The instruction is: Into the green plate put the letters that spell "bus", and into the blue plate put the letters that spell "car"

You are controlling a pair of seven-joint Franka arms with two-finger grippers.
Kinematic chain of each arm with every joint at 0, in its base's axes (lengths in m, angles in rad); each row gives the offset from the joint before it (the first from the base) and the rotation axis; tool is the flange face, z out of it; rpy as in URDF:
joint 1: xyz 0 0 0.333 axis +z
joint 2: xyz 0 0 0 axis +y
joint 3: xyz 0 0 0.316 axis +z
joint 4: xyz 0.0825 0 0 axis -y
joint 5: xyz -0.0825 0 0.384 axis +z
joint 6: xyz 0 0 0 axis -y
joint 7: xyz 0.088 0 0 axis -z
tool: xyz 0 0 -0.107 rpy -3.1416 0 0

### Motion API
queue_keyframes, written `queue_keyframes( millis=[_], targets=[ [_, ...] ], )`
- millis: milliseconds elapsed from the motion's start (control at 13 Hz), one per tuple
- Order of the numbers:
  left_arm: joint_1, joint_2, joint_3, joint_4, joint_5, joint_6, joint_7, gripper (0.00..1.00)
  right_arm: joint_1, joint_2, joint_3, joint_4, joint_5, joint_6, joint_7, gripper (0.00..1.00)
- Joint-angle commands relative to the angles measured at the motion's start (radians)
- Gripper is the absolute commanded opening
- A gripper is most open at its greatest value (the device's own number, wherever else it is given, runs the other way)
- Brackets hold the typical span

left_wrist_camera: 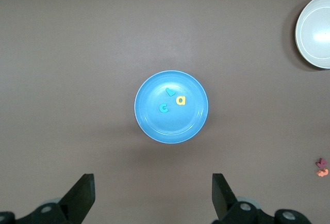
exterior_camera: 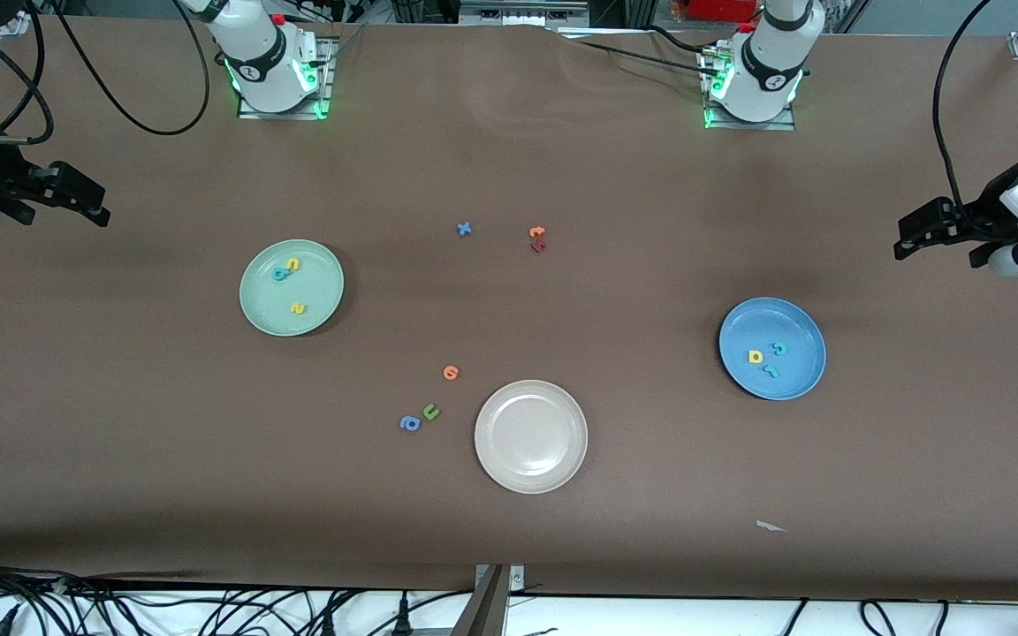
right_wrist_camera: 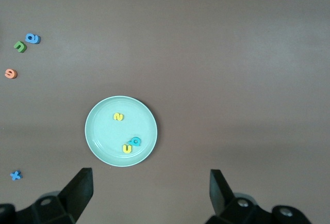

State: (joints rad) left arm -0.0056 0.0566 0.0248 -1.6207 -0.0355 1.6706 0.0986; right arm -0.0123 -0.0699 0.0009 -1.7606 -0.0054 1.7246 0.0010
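Letters for "bus" are seen in the green plate (exterior_camera: pixel 253 305): teal b (exterior_camera: pixel 279 275), yellow u (exterior_camera: pixel 294 263) touching it, yellow s (exterior_camera: pixel 298 308) apart. Brown bench (exterior_camera: pixel 120 424) is lit evenly; cables are seen along the edge nearest the front camera. Blue plate (exterior_camera: pixel 805 340), toward the left arm's end, holds teal c (exterior_camera: pixel 778 349), yellow a (exterior_camera: pixel 755 357) and teal r (exterior_camera: pixel 771 371). White plate (exterior_camera: pixel 531 436) holds nothing. Loose on the bench: blue x (exterior_camera: pixel 465 229), orange and red pair (exterior_camera: pixel 537 238), orange letter (exterior_camera: pixel 451 373), green u (exterior_camera: pixel 430 412), blue a (exterior_camera: pixel 410 424). Left pincer (left_wrist_camera: pixel 153 195) is held released over the bench's end; right pincer (right_wrist_camera: pixel 150 193) likewise at its own end.
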Motion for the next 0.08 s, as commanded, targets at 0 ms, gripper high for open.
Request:
queue_keyframes(
  millis=[0],
  targets=[
    [-0.008, -0.003, 0.007, -0.001, 0.022, -0.006, -0.008, 1.00, -0.008, 0.012, 0.005, 0.030, 0.013, -0.022, -0.012, 1.00]
  ],
)
